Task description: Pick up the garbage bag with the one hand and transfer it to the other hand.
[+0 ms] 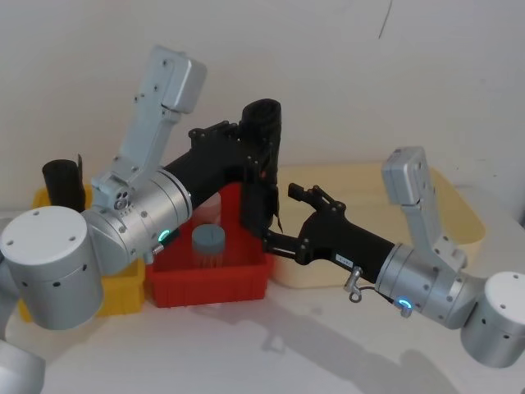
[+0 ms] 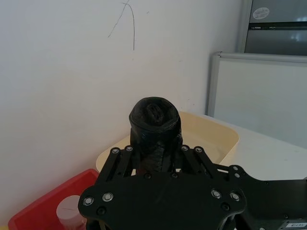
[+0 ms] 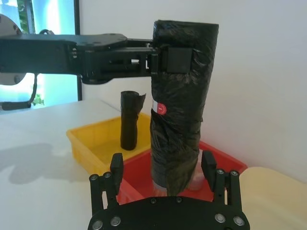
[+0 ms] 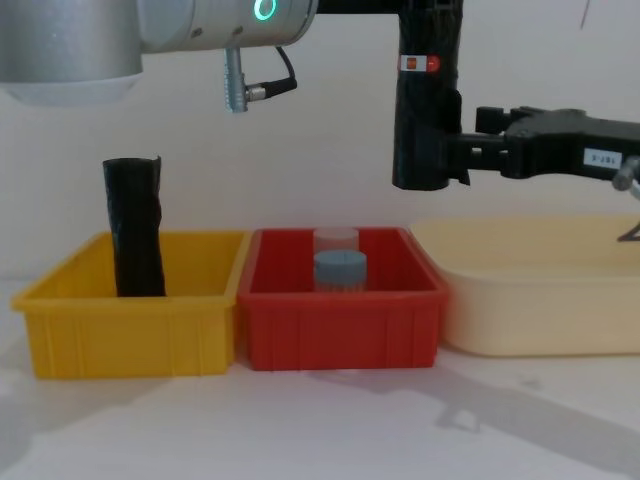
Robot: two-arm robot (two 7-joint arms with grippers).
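While the plain wrinkled black roll (image 4: 135,230) stands in the yellow plastic bin (image 4: 120,330) at the left, the left gripper (image 1: 261,156), on the green-ringed arm, is clenched on the upper part of the garbage bag (image 3: 177,134). This black cylindrical roll of thin plastic, with a red-and-white label band, hangs upright above the red plastic bin (image 4: 340,320). The right gripper (image 3: 162,164), on the blue-ringed arm, has its fingers spread on either side of the roll's lower end, not yet squeezing.

If the left grip loosens before the right one pinches, the roll probably drops onto the grey-capped jar (image 4: 340,270) below. A hold that low may let the tall roll tip, and the slick film could slide or telescope.
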